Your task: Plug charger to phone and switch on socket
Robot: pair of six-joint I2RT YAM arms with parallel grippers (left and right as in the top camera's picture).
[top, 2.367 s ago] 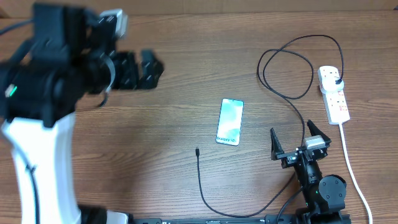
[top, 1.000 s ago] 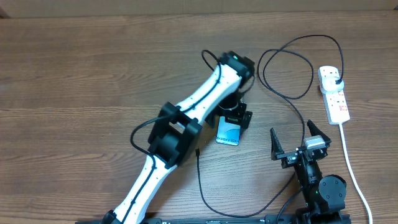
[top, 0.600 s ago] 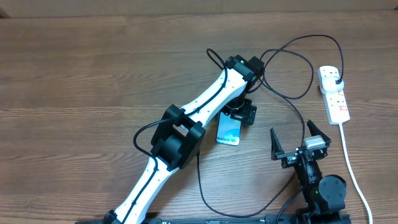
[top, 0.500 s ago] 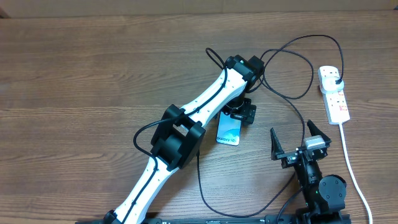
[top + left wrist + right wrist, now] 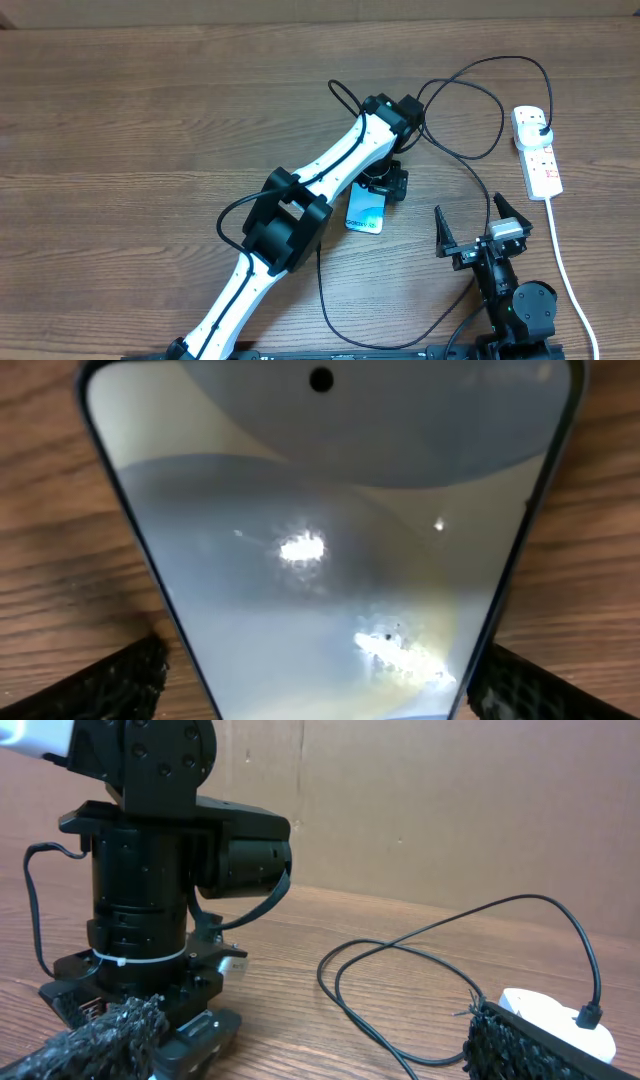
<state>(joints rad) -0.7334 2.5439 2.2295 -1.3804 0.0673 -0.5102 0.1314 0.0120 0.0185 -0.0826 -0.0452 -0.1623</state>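
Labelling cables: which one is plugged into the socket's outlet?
The thin black charger: its plug sits in the far end of the socket. The thick white cord only leaves the near end.

Lit brightly and evenly from above, with only short, soft shadows on the table (image 5: 150, 120). Stayed sharp throughout overhead. Threw glare as two white hotspots across the phone (image 5: 330, 560) screen in the close, slightly soft left wrist view. Blurred the near fingers (image 5: 95, 1038) in the right wrist view.
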